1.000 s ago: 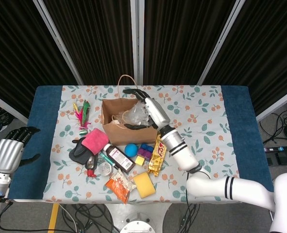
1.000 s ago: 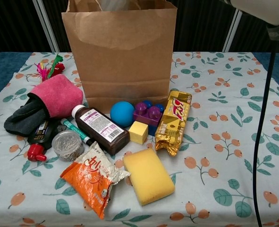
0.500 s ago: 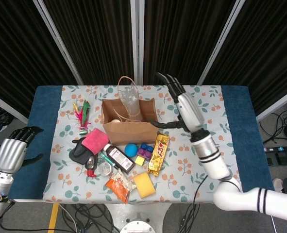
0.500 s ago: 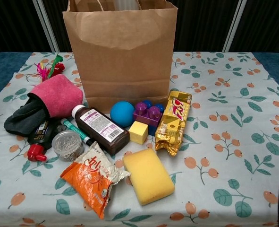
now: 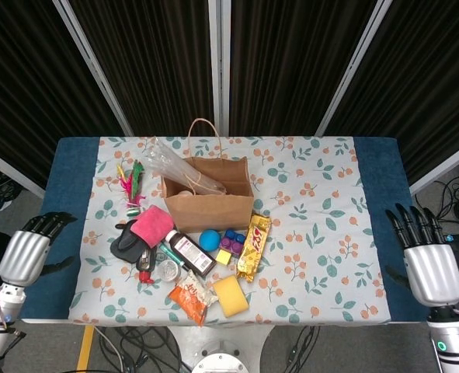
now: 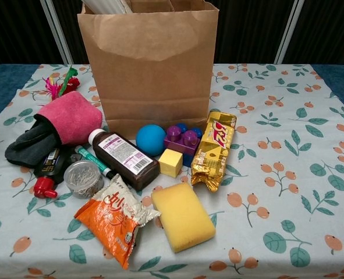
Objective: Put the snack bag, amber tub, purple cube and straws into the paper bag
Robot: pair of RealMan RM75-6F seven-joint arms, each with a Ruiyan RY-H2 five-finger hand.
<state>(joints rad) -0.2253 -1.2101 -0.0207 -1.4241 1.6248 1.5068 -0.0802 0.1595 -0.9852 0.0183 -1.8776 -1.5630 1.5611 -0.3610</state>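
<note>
The paper bag (image 5: 207,194) stands upright near the middle of the table (image 5: 345,217), and the clear pack of straws (image 5: 175,165) sticks out of its mouth, leaning toward ten o'clock over the rim. Below the bag, at about six o'clock from it, the purple cube (image 6: 182,139) sits just beside a blue ball (image 6: 151,139) and a gold wrapped bar (image 6: 213,151). The orange snack bag (image 6: 117,218) lies toward seven o'clock near the table's front edge, next to a yellow sponge (image 6: 182,216). The amber tub cannot be made out. The left hand (image 5: 27,252) hangs off the table at eight o'clock, fingers curled with nothing in them; the right hand (image 5: 425,260) hangs at four o'clock, fingers spread and empty.
</note>
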